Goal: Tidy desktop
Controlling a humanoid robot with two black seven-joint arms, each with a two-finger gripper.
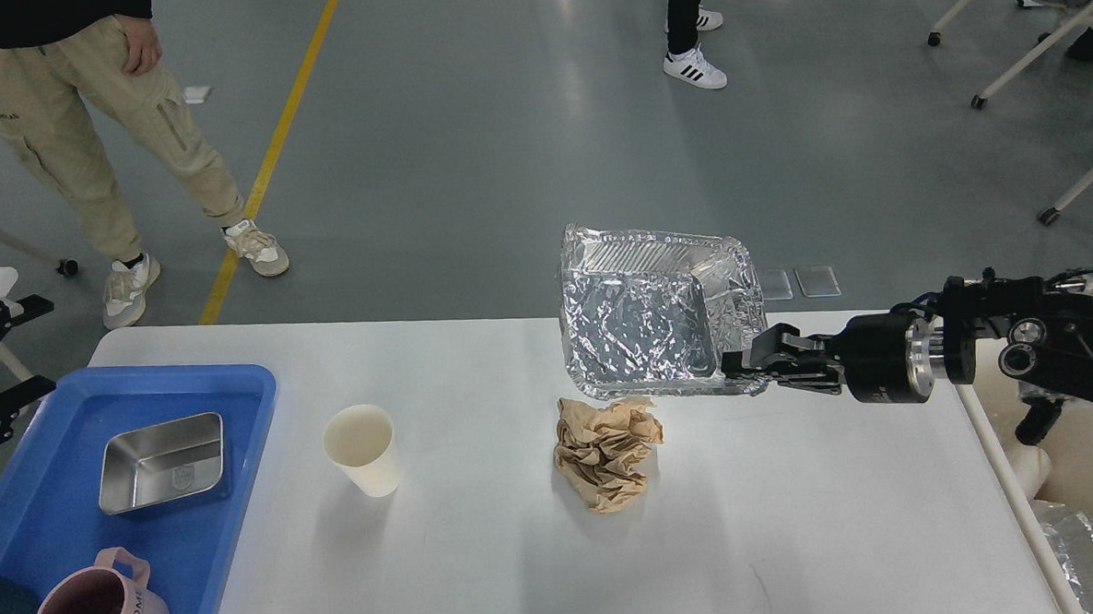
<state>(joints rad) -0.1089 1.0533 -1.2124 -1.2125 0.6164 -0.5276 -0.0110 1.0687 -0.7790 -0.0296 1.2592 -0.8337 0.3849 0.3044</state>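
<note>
The white desktop (520,548) carries a crumpled brown paper ball (606,451) at the centre and a cream paper cup (362,449) standing upright to its left. My right gripper (736,371) is shut on the near right rim of a crinkled foil tray (644,326) and holds it tilted above the table's far edge, just behind the paper ball. My left gripper (22,348) is at the far left edge of the view, beyond the blue tray, with its fingers spread and empty.
A blue plastic tray (238,422) at the left holds a steel container (161,460) and a pink mug (99,613). A cream bin (1084,468) with foil in it stands off the table's right edge. People stand on the floor behind.
</note>
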